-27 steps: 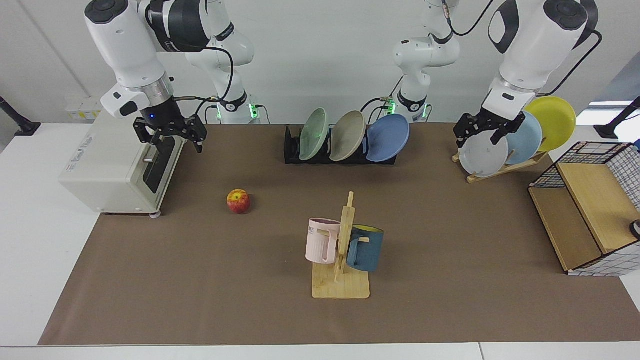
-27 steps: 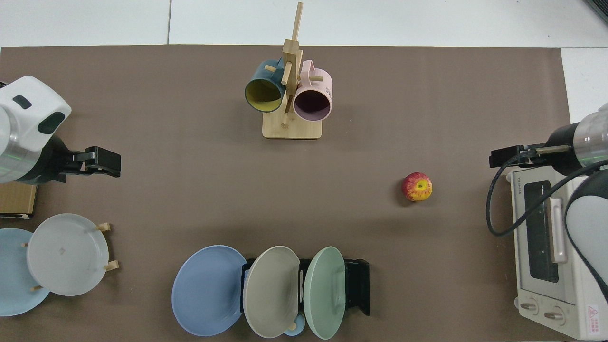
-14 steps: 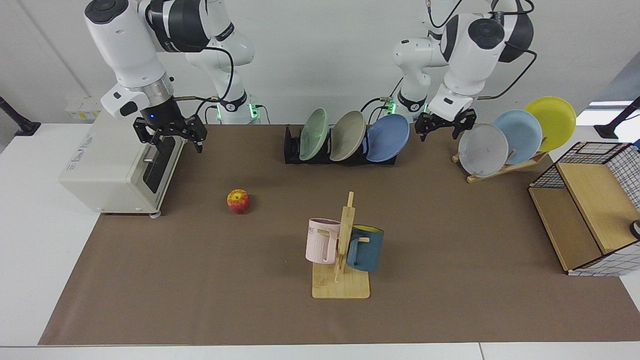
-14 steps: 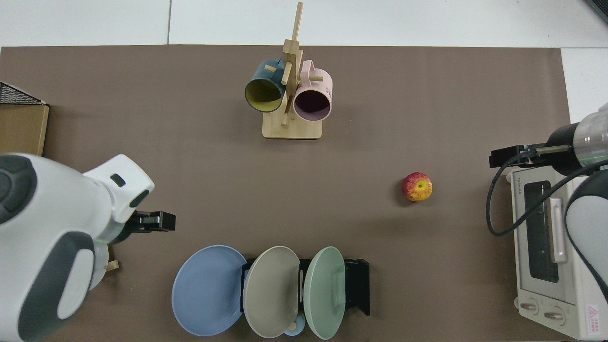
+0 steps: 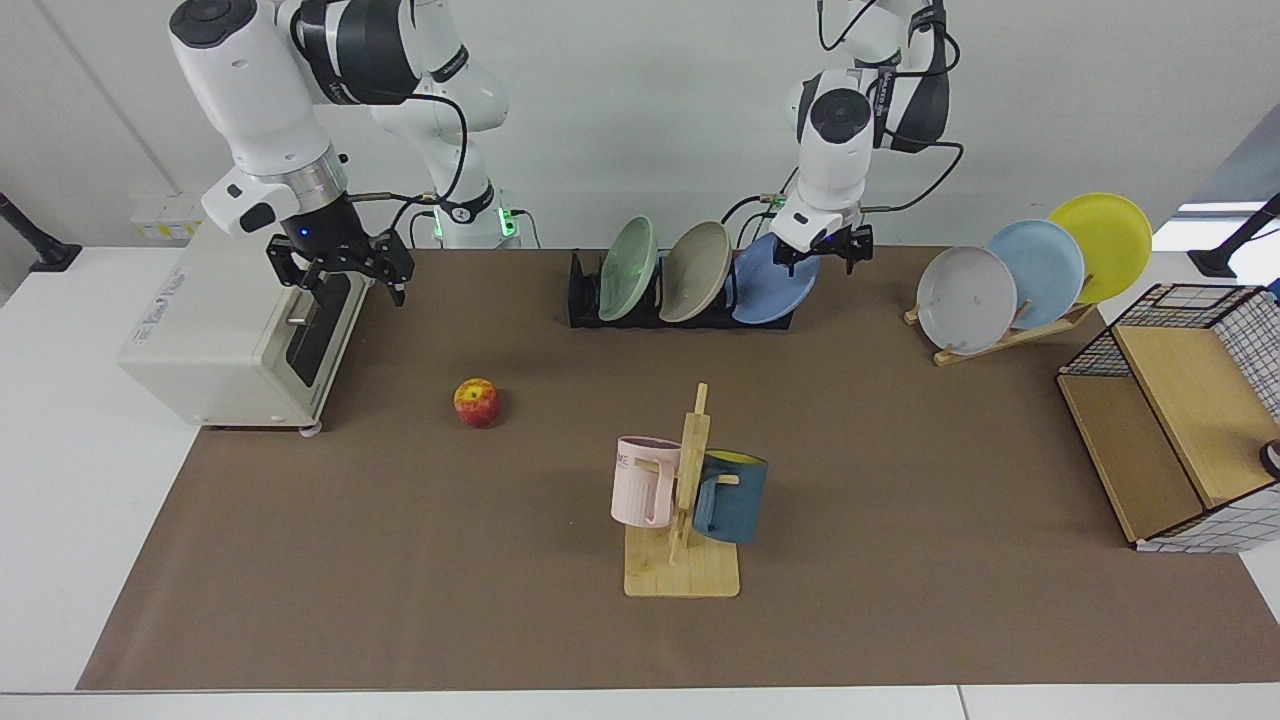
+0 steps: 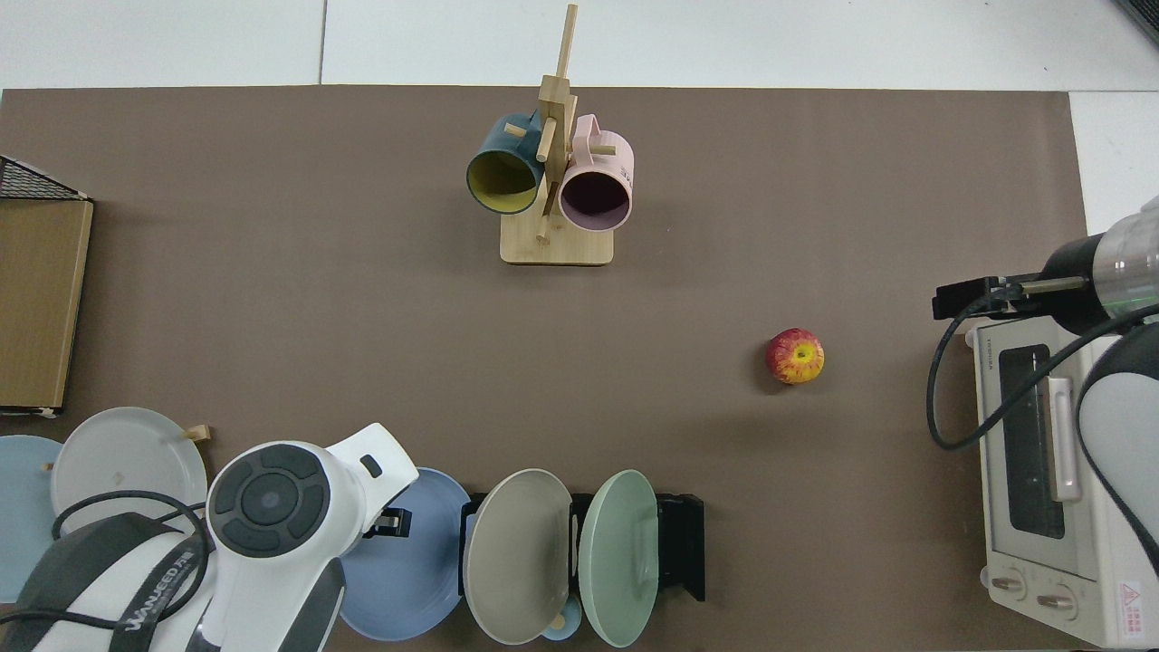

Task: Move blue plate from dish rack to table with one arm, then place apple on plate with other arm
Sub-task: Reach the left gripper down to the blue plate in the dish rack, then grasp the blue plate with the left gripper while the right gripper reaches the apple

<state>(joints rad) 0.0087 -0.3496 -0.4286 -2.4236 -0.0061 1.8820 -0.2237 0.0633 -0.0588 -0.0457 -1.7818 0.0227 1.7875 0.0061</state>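
Only writing I can actually make out is some faint, blurred lettering on the top of the toaster oven (image 6: 1041, 471), plus a bit of lettering on the left arm's casing that I can't fully read, and something on the pink mug (image 5: 645, 480) that looks like "ME". Counting it up: three plates stand on edge in the dish rack (image 5: 585, 295) — a green one (image 5: 628, 268), a beige one (image 5: 695, 270) and the blue plate (image 5: 770, 285) at the end nearest the wooden plate rack (image 5: 1000, 335), which holds three more: grey-white, pale blue, yellow. Two mugs hang on the wooden mug stand (image 5: 682, 570), the pink one and a dark blue one (image 5: 730, 497). One apple (image 5: 477, 402) sits on the brown mat of the table (image 5: 60, 480), well apart from the plates and near the oven. The left gripper (image 5: 822, 250) hangs right at the top edge of the blue plate, fingers spread wide and not closed on it as far as I can see. The right gripper (image 5: 345, 268) waits in front of the oven with its fingers apart — holding nothing.
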